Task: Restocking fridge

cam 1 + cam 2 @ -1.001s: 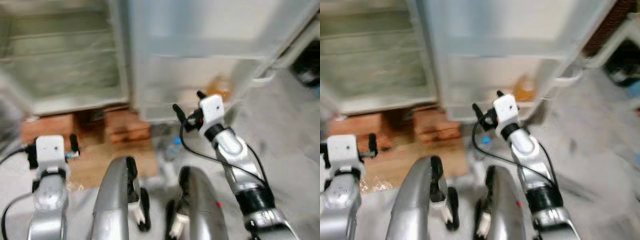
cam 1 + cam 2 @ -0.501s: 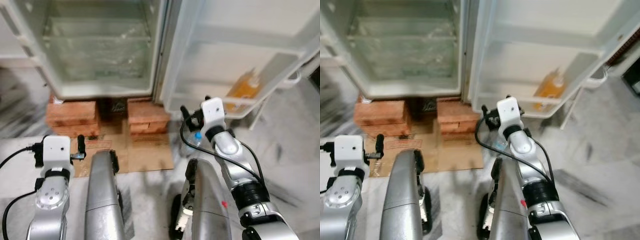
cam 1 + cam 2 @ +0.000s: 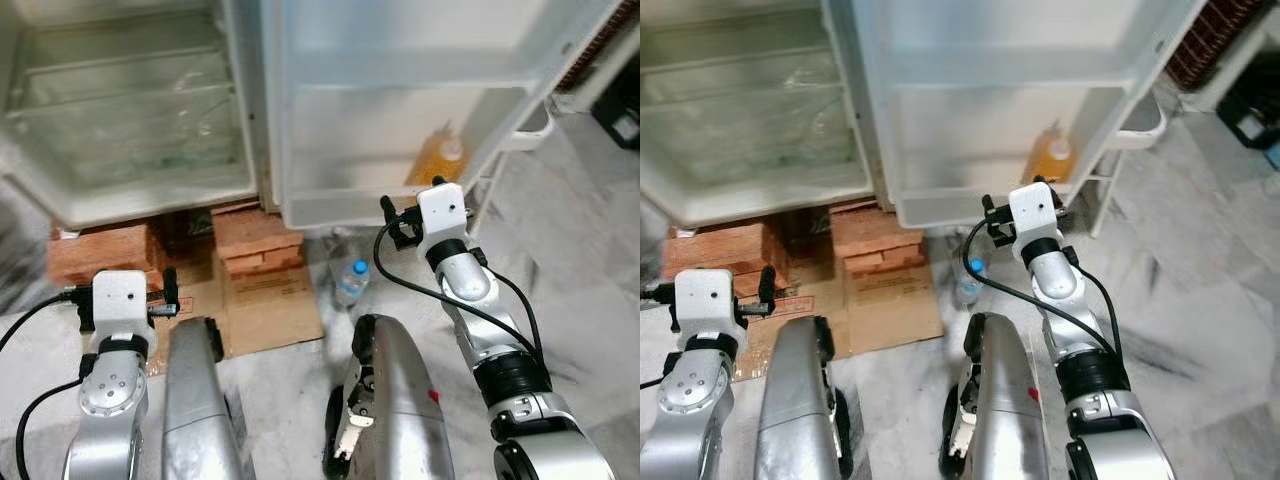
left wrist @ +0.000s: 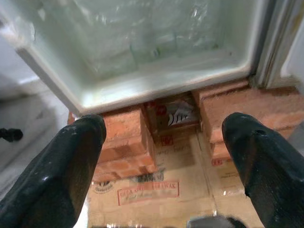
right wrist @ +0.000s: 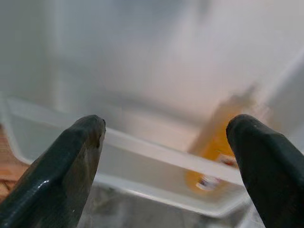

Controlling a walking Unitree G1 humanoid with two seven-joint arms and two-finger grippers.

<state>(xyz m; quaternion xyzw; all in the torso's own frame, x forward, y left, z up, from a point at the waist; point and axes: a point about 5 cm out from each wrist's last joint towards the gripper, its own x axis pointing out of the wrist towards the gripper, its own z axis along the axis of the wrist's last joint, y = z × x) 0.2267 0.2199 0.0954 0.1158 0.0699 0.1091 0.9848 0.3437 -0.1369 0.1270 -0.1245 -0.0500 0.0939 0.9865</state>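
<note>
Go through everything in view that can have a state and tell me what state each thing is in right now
Fridge door: swung open.
Fridge compartment: open, shelves bare.
Orange bottle: upright in the bottom door shelf.
Water bottle: upright on the floor, blue cap on.
Left gripper: open, holding nothing.
Right gripper: open, holding nothing, aimed at the door shelf.

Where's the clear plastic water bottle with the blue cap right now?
The clear plastic water bottle with the blue cap stands on the floor below the open fridge door, beside the flattened cardboard.
</note>
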